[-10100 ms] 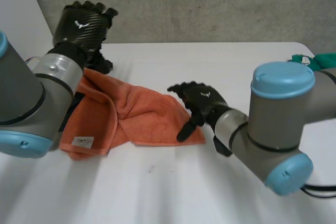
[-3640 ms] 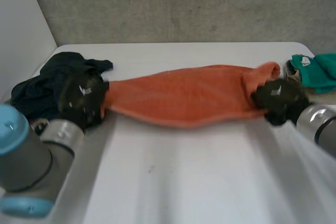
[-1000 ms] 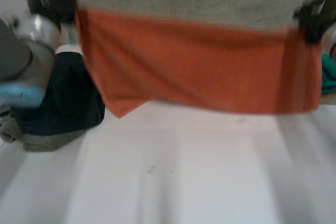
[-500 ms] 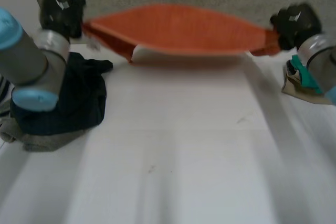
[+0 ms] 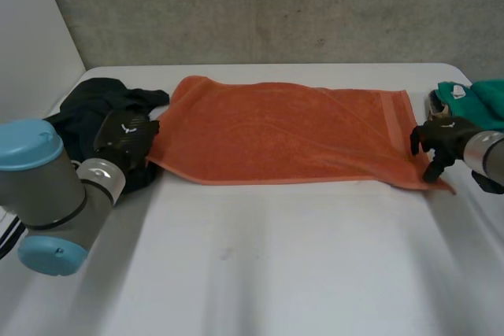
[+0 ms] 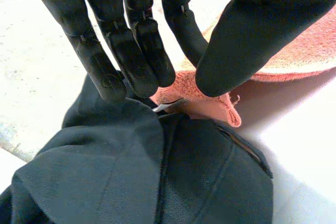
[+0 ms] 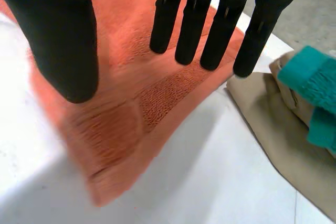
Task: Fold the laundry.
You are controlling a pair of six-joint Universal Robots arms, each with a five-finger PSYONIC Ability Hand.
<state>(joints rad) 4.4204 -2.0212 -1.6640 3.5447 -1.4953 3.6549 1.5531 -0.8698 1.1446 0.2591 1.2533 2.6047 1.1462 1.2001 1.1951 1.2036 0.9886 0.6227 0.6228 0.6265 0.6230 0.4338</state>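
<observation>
White table (image 5: 260, 273) is seen w/ an orange towel (image 5: 283, 135) spread flat across its far half, long side running left to right. A few soft creases are noted in the towel, and a woven band is seen along its right end. The left end is laid up against a dark clothes heap (image 5: 88, 104) at the table's far-left edge; the near-left corner of the towel is seen resting on that heap, crumpled, w/ a small white label showing.

A green garment (image 5: 484, 96) is piled on a beige one (image 7: 273, 124) at the far-right edge, just beside the towel's right end but apart from it.

Left arm (image 5: 47, 186) is brought in from the near left, right arm (image 5: 490, 155) from the right.

Left hand (image 5: 126, 135) is placed at the near-left corner: fingers (image 6: 134, 51) and thumb are held straight, tips just over the corner, and no clamp on the cloth can be made out, so it reads as open. Right hand (image 5: 439, 141) is held over the near-right corner: fingers (image 7: 193, 19) straight and spread, thumb well apart from them, nothing gripped.
</observation>
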